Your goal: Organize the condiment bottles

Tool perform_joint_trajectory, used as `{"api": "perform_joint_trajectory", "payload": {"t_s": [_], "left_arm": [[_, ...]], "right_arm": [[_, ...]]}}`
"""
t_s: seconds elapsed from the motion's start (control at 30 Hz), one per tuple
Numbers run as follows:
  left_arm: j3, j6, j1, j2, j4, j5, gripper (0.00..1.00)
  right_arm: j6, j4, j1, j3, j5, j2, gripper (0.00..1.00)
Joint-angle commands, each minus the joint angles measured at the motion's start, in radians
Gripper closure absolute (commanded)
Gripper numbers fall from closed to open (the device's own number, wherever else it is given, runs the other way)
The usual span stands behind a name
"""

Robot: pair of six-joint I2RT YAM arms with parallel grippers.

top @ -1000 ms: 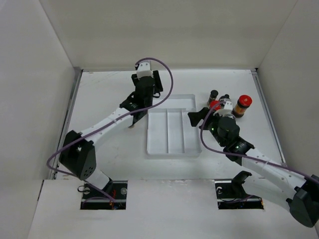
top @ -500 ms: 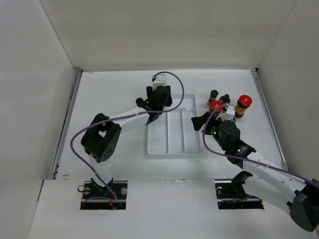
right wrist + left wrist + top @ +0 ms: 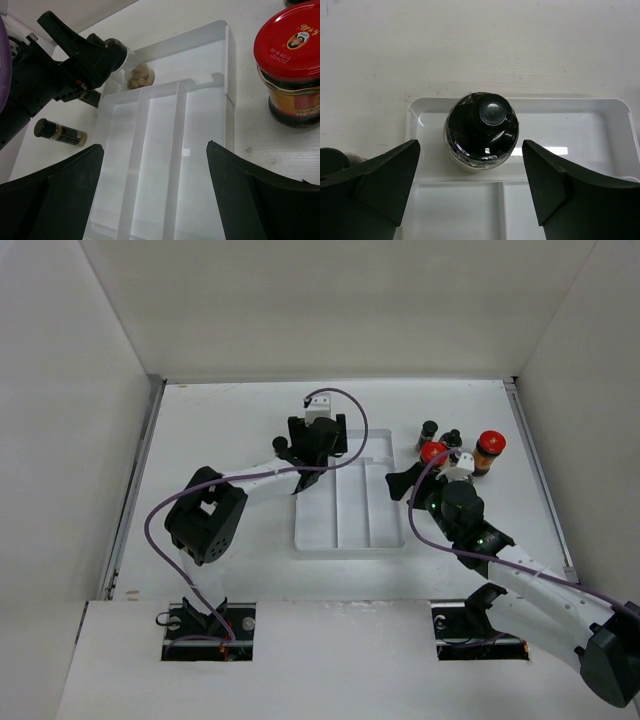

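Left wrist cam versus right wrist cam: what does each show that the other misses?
Left wrist only: the top of the black-capped bottle, standing free inside the open left tool. Right wrist only: a red-capped jar beside the white tray, a shaker standing on the table. Both: the tray, that tool, that bottle in the end compartment.

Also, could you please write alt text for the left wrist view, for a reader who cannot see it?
A black-capped bottle, seen from above, stands upright in the end compartment of a white tray. The left gripper hangs open over it, a dark finger on either side, neither touching the bottle.
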Motion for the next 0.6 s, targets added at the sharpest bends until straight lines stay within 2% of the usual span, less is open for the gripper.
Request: {"api": "perform_joint_trajectory", "payload": {"t_s": [0.0, 0.1, 0.17, 0.23, 0.27, 0.33, 0.37, 0.47, 0.5, 0.57], "left_arm": [[-0.012, 0.004, -0.01, -0.087, 0.075, -0.018, 0.15], [-0.028, 0.006, -0.021, -0.142, 0.075, -0.014, 0.13], [-0.044, 0.021, -0.024, -0.186, 0.075, -0.018, 0.13], [-0.07, 0.012, -0.015, -0.232, 0.076, -0.012, 0.16], [-0.087, 0.001, -0.011, -0.255, 0.081, -0.009, 0.17], [-0.135, -0.019, -0.011, -0.306, 0.092, -0.006, 0.23], [-0.155, -0.026, -0.014, -0.326, 0.098, -0.006, 0.25], [-0.244, -0.037, -0.028, -0.399, 0.148, 0.019, 0.45], [-0.276, -0.043, -0.033, -0.424, 0.174, 0.037, 0.54], [-0.313, -0.051, -0.042, -0.456, 0.203, 0.074, 0.63]], "right_arm": [[0.004, 0.006, -0.007, 0.018, 0.01, 0.0, 0.09], [0.002, 0.012, -0.007, 0.029, 0.01, 0.022, 0.09], [0.002, 0.018, -0.007, 0.037, 0.01, 0.032, 0.15], [-0.003, 0.015, -0.004, 0.043, 0.012, 0.035, 0.29], [-0.004, 0.006, -0.008, 0.046, 0.024, 0.032, 0.44], [-0.004, -0.031, -0.005, 0.052, 0.067, 0.003, 0.67], [-0.007, -0.051, -0.004, 0.06, 0.085, -0.007, 0.72], [-0.041, -0.15, -0.004, 0.118, 0.143, -0.041, 0.77], [-0.044, -0.181, 0.002, 0.139, 0.171, -0.047, 0.76], [-0.039, -0.248, 0.016, 0.182, 0.241, -0.049, 0.68]]}}
